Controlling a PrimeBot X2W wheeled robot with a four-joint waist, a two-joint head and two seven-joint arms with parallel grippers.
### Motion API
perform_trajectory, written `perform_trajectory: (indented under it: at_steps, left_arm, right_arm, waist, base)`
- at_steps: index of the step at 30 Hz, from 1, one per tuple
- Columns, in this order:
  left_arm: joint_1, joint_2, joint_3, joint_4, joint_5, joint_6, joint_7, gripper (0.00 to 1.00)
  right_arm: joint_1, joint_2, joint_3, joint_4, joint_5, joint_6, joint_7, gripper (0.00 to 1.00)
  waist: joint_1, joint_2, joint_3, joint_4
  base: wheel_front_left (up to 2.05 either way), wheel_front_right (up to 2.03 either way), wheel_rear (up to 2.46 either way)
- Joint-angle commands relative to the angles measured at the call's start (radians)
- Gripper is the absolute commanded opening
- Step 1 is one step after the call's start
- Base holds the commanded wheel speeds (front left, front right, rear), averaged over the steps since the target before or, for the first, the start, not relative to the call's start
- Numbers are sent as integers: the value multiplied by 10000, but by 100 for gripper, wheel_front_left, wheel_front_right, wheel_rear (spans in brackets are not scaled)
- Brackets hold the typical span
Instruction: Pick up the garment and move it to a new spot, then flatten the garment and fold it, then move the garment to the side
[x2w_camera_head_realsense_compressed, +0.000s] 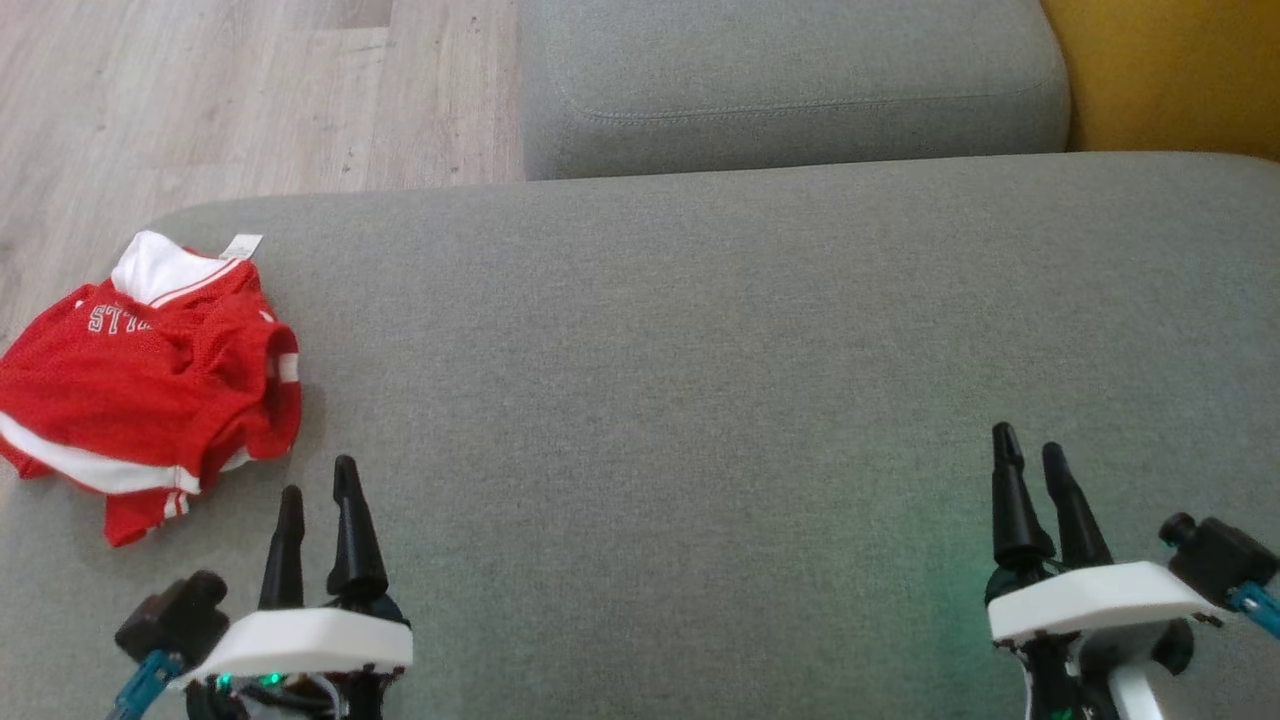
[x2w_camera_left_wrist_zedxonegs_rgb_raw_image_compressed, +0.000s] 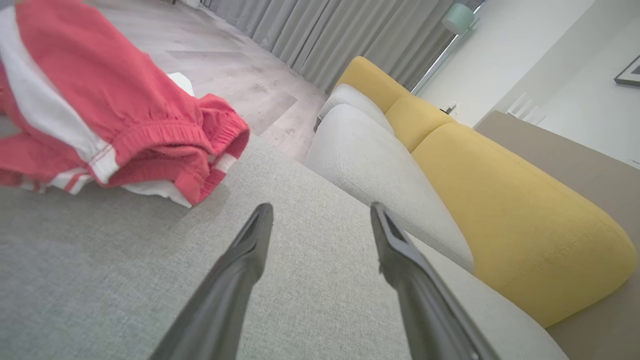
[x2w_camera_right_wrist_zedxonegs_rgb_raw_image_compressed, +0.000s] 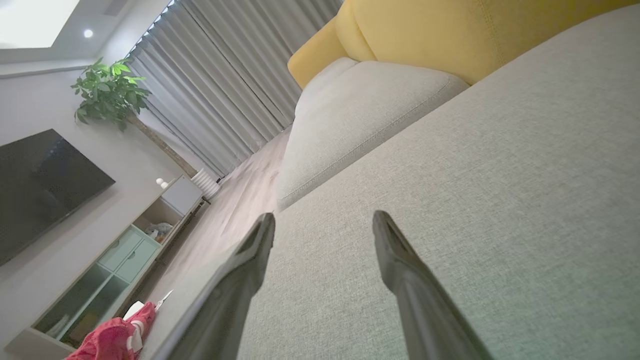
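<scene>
Red mesh garment w/ white trim and a white tag, crumpled in a loose heap. Lies at far left edge of the grey cushion, unfolded.

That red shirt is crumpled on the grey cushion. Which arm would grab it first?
Probably the left. The left gripper hangs open right beside the red garment, not touching it; the right gripper, also open, sits far across the grey cushion.
</scene>
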Motion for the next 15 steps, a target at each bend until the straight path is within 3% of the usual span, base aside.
perform_trajectory:
  at_steps: [1, 15]
  left_arm:
    - [-457, 55, 130, -428, 380, 52, -176, 100]
    - [-433, 61, -133, -531, 2077, 172, -562, 100]
  right_arm:
    - [-479, -72, 242, -443, -368, 50, -146, 100]
    - [-459, -83, 447, -603, -1867, 58, -529, 100]
  waist:
    - [0, -1, -8, -1]
    - [0, -1, -59, 0]
  base:
    - [0, 0, 0]
    - [0, 0, 0]
